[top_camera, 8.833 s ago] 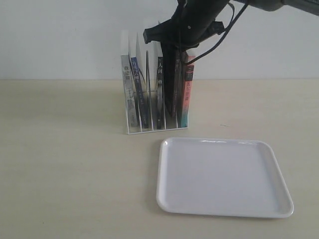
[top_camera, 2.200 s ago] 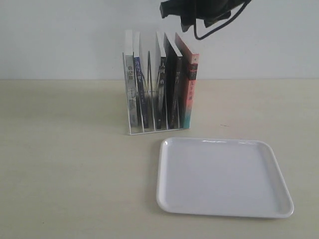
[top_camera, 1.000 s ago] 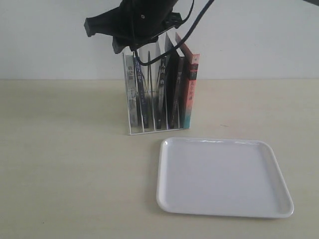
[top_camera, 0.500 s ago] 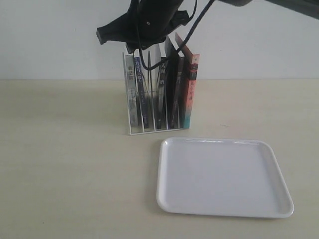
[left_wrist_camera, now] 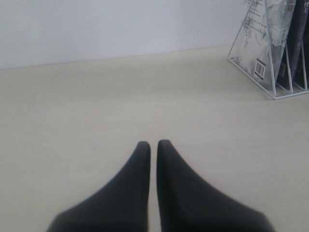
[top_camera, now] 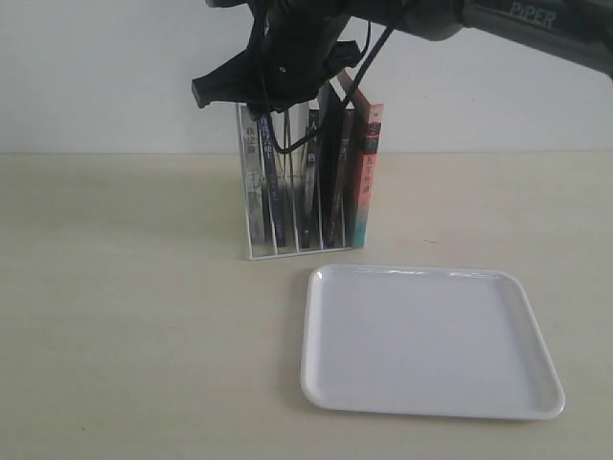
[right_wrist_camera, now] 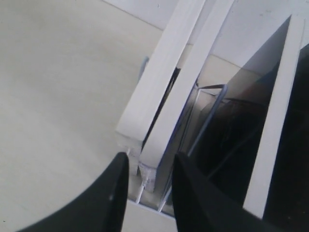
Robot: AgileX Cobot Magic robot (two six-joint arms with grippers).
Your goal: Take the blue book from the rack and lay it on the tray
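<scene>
Thin dark-blue paperback book (top_camera: 276, 196) in white wire rack (top_camera: 287, 252) judged light, floppy, slick; top edge to be pinched. Right fingers (right_wrist_camera: 108, 198) parted, empty; left fingers (left_wrist_camera: 135, 179) nearly closed, empty.

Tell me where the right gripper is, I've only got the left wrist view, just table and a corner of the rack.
Observer: The right gripper hangs over the left end of the rack, as the exterior view shows it.
Operator: Open or shut?
Observer: Open; the right wrist view shows its fingers apart, holding nothing.
Operator: And the tray?
Observer: The tray lies in front of the rack, with no book on it.
</scene>
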